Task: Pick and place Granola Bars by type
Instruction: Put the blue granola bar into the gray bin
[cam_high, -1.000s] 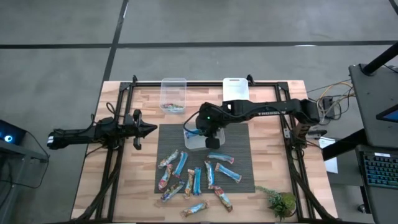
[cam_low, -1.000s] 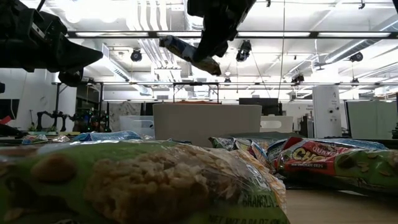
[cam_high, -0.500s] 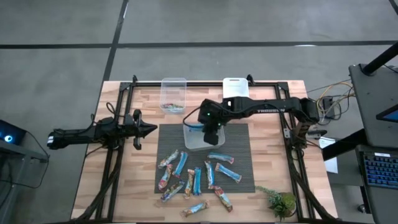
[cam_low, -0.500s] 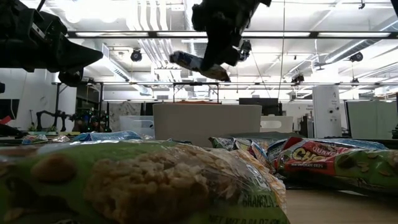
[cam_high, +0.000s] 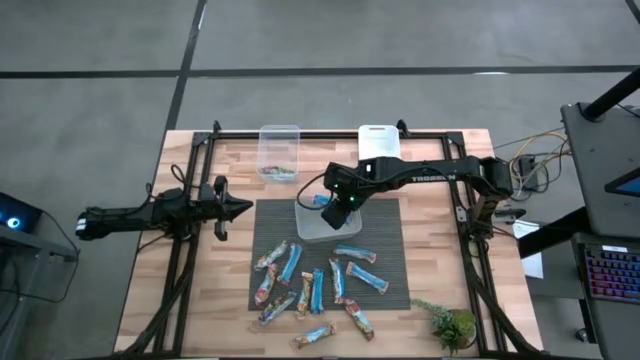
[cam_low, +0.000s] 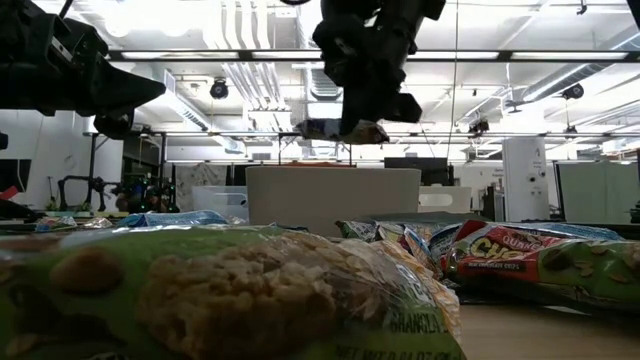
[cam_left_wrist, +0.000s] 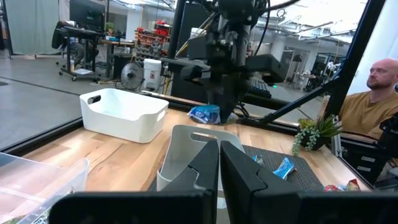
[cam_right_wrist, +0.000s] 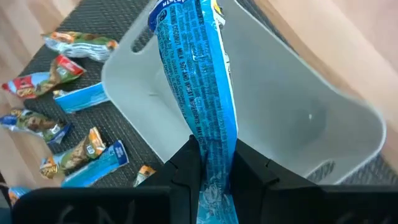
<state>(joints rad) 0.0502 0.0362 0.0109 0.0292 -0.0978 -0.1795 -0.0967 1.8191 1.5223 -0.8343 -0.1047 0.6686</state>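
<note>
High view, left to right: left gripper (cam_high: 243, 208) waits shut beside the dark mat (cam_high: 385, 215). A clear tub (cam_high: 279, 150) holds a few bars; a white bin (cam_high: 379, 139) sits beyond. Right gripper (cam_high: 343, 207) pinches a blue granola bar (cam_right_wrist: 198, 87) over the white tub (cam_high: 316, 228) on the mat. Loose granola bars (cam_high: 318, 290) lie nearer, a small plant (cam_high: 452, 324) far right.

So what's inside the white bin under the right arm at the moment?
The white bin looks empty: the right wrist view shows a bare floor and walls. The blue bar, held by the right gripper, hangs over it and hides a strip of the floor.
</note>
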